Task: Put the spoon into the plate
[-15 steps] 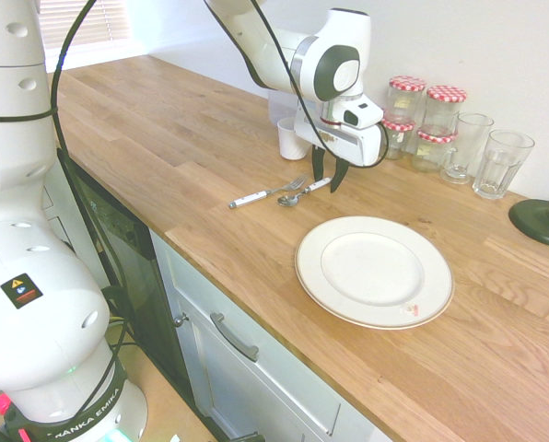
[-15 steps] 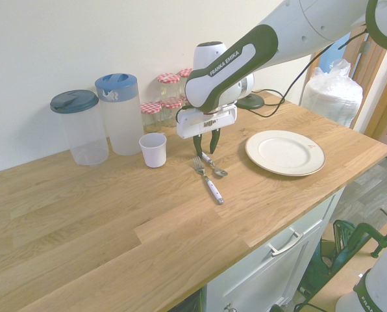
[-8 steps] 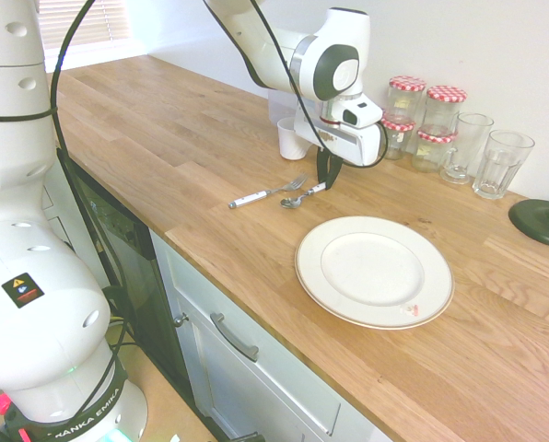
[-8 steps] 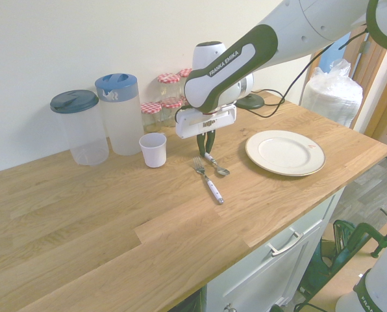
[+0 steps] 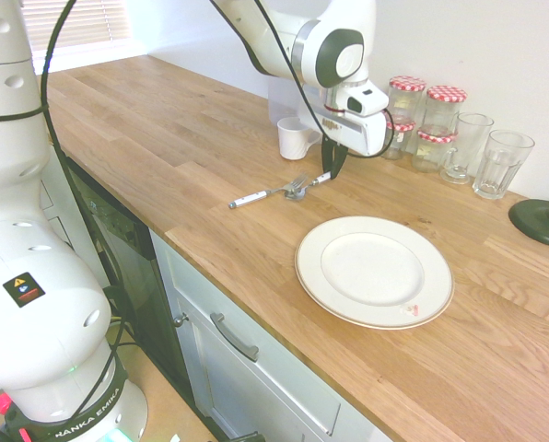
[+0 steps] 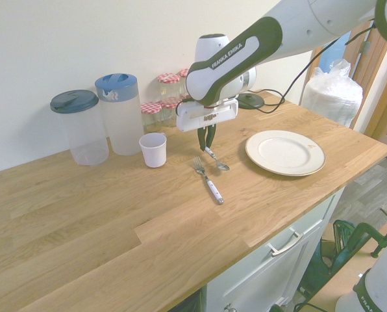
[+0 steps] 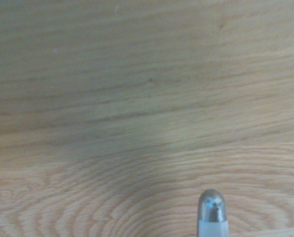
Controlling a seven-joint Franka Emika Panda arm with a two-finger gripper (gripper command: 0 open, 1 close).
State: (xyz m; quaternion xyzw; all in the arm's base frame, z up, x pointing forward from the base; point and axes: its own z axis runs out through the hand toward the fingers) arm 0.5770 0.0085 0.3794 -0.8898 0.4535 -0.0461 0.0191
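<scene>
Holding the spoon (image 6: 210, 153) by its white handle, the gripper (image 5: 332, 175) had its fingers closed, probably to leave the bowl free for the plate (image 5: 374, 272), which lay apart, near the spoon.

Bright exterior views, window blinds (image 5: 76, 26) washed out; wrist view dimmer, soft.

And here's the spoon (image 6: 221, 166), shiny metal bowl, glossy white handle; the fork (image 6: 199, 168) gleams metallic too, the plate (image 5: 373, 272) shows smooth glaze, and the countertop (image 5: 192, 184) is grained wood, looking smooth and satiny.
</scene>
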